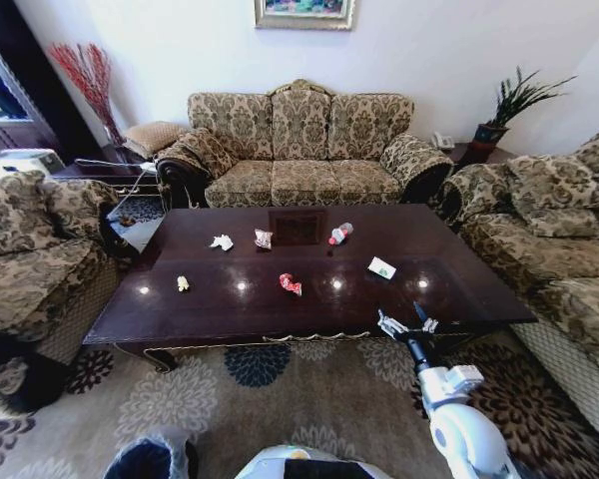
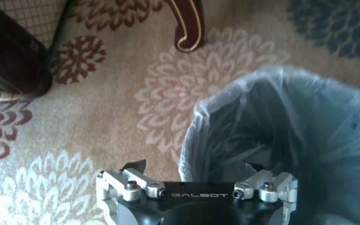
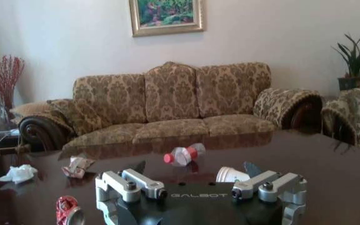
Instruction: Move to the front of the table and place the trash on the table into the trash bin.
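1. Nearest me in the head view is the bin, low at my left. My left claw hangs over its rim with jaws spread wide and empty. In the left wrist view the liner's folded edge sits right under the fingertips, so I judge a careless descent could snag the bag and drag the bin along the carpet.
2. The desk spans the room ahead, hemmed by sofas on three sides. Only the near edge gives me free approach. Its carved front apron is the thing I could bump if I drive closer.
3. My right claw sits over the near right edge of the desk, jaws wide, nothing held.
4. The trash is scattered over the desk. The bottle lies on its side and may roll if nudged. The paper cup is closest to the right claw.
5. The red can sits mid-desk; the white paper, the paper beside it and the yellow scrap lie farther left, a long reach. I could sweep pieces off the glossy top.
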